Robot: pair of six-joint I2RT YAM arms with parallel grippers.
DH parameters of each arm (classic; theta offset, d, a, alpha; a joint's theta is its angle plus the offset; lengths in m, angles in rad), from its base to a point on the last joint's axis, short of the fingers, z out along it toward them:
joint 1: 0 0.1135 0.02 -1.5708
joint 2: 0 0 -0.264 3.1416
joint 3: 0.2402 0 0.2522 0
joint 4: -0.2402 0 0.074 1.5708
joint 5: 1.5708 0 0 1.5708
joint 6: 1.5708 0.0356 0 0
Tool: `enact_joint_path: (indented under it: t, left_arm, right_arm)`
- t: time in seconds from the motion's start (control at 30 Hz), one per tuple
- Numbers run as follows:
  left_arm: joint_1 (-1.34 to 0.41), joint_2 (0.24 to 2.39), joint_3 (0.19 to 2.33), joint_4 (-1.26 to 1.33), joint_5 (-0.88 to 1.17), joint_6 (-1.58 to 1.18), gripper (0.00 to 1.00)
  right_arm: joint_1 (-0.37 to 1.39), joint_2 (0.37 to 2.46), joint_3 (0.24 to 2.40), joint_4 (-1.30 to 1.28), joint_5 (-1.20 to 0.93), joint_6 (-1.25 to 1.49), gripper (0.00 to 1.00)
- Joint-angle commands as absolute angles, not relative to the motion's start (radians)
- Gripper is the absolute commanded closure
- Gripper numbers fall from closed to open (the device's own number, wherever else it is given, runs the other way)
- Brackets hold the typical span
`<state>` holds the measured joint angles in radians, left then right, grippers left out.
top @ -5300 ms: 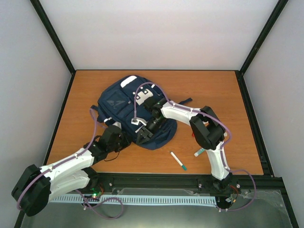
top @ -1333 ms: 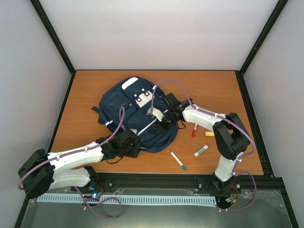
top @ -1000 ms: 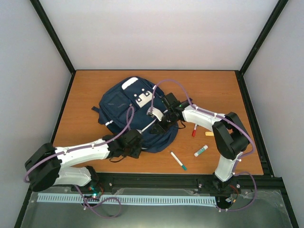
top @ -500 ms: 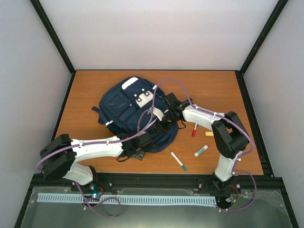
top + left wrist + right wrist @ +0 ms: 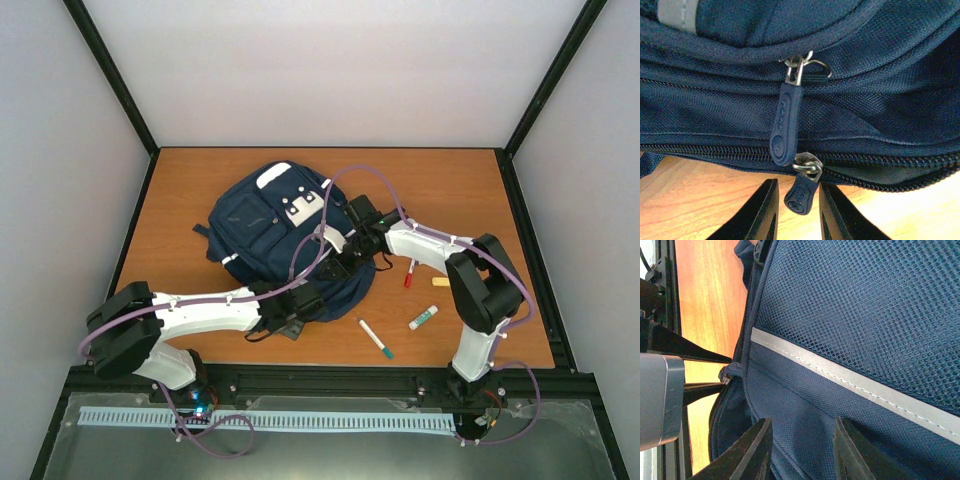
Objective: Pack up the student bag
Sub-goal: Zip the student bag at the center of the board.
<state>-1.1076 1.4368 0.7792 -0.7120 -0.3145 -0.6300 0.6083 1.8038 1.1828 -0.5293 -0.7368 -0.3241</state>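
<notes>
While I stand by the frame, I see a brown wooden table [image 5: 450, 190] with pale walls [image 5: 330, 60] on three sides and black posts [image 5: 105, 75] in the corners. One student bag [image 5: 260, 225] lies flat on the wood, and there is more bare table to its right than to its left. It is dark blue with white stripes [image 5: 840, 372].

Two arms reach for the bag. On the left, the left claw [image 5: 797, 185] is at the near edge of the bag, low over the wood. Its two fingers [image 5: 765, 210] are a little way apart. Two zip pulls hang on that edge of the bag. The upper zip pull [image 5: 785, 125] lies against the cloth, and the lower zip pull [image 5: 801, 192] hangs down between the fingers. I can see small gaps on both sides of it, so the fingers are not pinching it.

On the right side of the bag, the right claw [image 5: 802, 421] lies on the blue cloth near a white stripe. Its fingers are well apart. I cannot tell if they have hold of any cloth.

Four small things lie on the wood to the right of the bag. One white pen with a blue-green cap [image 5: 376, 338] is nearest to the bag's near corner. One red pen [image 5: 408, 273] is just beside the right arm. One small tan block [image 5: 440, 282] and one white stick with a green cap [image 5: 423, 318] are farther right.
</notes>
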Motion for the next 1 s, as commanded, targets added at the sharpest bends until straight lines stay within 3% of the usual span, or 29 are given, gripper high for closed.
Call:
enact_joint_path:
  t: [0.0,0.23,0.57,0.97]
  left_arm:
    - [-1.121,1.434,0.803,-0.708,-0.338,-0.622,0.76]
    - [-1.121,1.414,0.798,-0.709,-0.288,-0.613,0.99]
    - [-1.121,1.31,0.713,-0.495,0.002,-0.654,0.99]
    - [-1.15,1.441,0.821,-0.324,0.095,-0.603,0.99]
  right_arm:
    - [0.598,1.824,1.177,-0.519,-0.75,-0.321,0.64]
    - [0.597,1.832,1.176,-0.521,-0.739,-0.315,0.65]
    - [0.597,1.851,1.175,-0.527,-0.723,-0.308,0.66]
    - [0.597,1.874,1.179,-0.538,-0.729,-0.304,0.66]
